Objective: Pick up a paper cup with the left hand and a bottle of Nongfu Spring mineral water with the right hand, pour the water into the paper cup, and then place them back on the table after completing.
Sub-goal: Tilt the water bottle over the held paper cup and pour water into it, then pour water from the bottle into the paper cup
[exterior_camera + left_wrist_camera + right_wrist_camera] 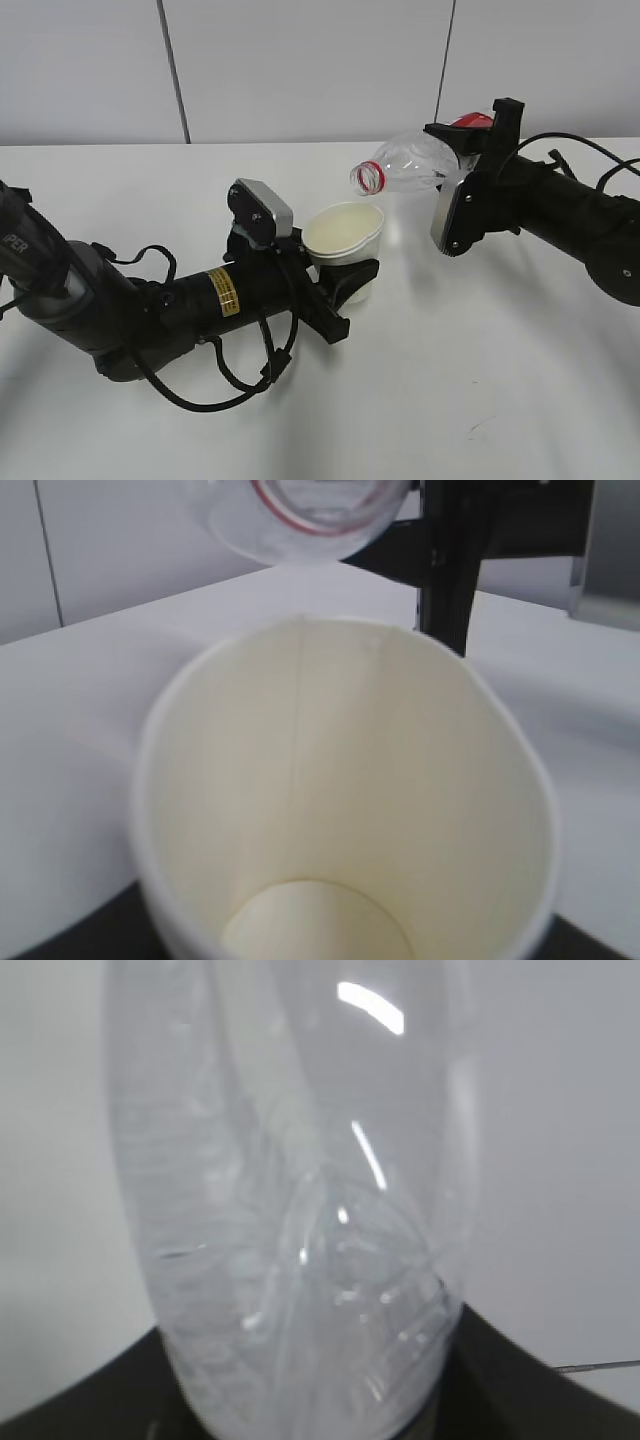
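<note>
My left gripper [352, 272] is shut on a white paper cup [345, 235] and holds it upright above the table [450, 380]. In the left wrist view the cup [340, 810] fills the frame; its inside looks dry. My right gripper [462, 148] is shut on a clear plastic bottle [410, 165] with a red neck ring and red label. The bottle lies tilted, its open mouth [366, 178] pointing left and down, just above the cup's rim. The mouth shows at the top of the left wrist view [320, 510]. The bottle body [300, 1220] fills the right wrist view. No water stream shows.
The white table spreads under both arms, with a small dark scuff [482, 424] at the front right. A grey panelled wall [300, 60] stands behind. Loose black cables [230, 385] hang from the left arm.
</note>
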{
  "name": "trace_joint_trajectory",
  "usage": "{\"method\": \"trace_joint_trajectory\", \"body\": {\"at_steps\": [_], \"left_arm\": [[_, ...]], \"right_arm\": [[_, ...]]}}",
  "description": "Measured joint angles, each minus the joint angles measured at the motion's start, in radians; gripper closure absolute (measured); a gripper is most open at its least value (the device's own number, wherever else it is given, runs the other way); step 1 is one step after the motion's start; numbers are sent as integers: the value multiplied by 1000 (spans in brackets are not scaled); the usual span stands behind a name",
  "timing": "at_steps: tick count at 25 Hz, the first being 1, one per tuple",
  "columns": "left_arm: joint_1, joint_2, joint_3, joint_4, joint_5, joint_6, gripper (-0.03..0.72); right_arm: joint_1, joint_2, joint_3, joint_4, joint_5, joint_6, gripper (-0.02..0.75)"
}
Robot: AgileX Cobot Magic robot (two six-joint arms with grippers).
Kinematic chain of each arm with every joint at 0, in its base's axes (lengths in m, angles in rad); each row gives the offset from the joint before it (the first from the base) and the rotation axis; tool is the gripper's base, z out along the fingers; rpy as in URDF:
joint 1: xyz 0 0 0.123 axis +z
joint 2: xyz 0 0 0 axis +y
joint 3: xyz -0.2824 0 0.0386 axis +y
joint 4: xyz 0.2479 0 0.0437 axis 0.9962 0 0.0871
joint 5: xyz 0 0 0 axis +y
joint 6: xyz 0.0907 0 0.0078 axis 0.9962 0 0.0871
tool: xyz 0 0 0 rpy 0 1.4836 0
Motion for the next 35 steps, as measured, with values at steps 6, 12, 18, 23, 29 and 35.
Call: {"method": "trace_joint_trajectory", "body": {"at_steps": [6,12,18,23,29,35], "left_arm": [[0,0,0,4,0,0,333],[0,0,0,5,0,0,333],[0,0,0,7,0,0,333],[0,0,0,20,0,0,333],[0,0,0,27,1,0,333],[0,0,0,29,3,0,333]], "right_arm": [[2,0,0,12,-4,-62,398],[2,0,0,13,-14,-87,398],[2,0,0,13,-14,-91,399],[2,0,0,13,-14,-93,399],[2,0,0,15,-14,-96,400],[2,0,0,19,-14,-111,400]]}}
